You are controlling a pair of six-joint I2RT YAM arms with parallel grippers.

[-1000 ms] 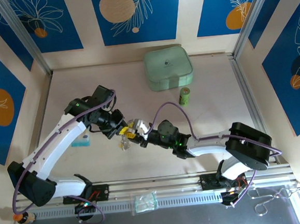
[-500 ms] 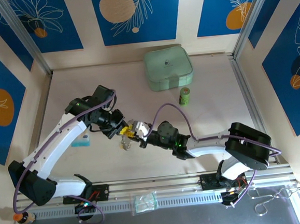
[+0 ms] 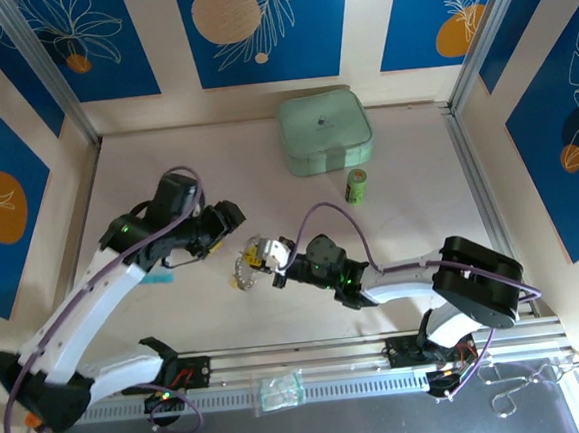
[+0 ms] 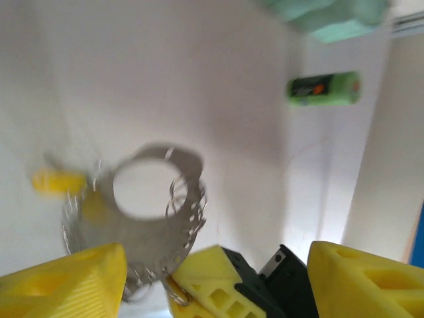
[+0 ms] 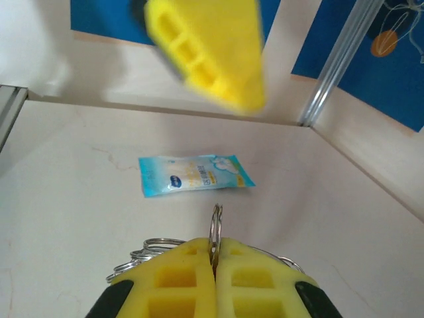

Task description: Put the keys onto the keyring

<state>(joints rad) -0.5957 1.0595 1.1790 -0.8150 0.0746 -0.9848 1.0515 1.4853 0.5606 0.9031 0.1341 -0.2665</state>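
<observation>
Well, you are somewhere in the middle of this job, not at its end. The large thin silvery keyring with its chain-like metal links (image 4: 159,228) hangs lifted off the pale table (image 3: 411,227), near the middle of the scene and a little towards the near edge. The tiny metal key with the yellow plastic head (image 4: 56,182) sits just left of the loop in the left wrist view. It is too blurred there for you to judge whether it is threaded on or only dangling beside it, and I cannot make out a red-headed key well enough to say where it stands.

Your right gripper (image 5: 214,255) is clenched on the keyring, its yellow pads pinching a thin ring that stands on edge between them, with more loops bunched just to their left. Your left gripper (image 3: 226,217) is released, its jaws spread wide with nothing between them, and it hovers just to the left and far side of the bunch.

By my reading the loop is secured, and what is left is confirming or finishing the threading of both keys.

Further out, a light blue flat packet (image 5: 192,173) lies to the left, and a green cylinder (image 3: 356,185) and a pale green square case (image 3: 325,131) lie at the far side
</observation>
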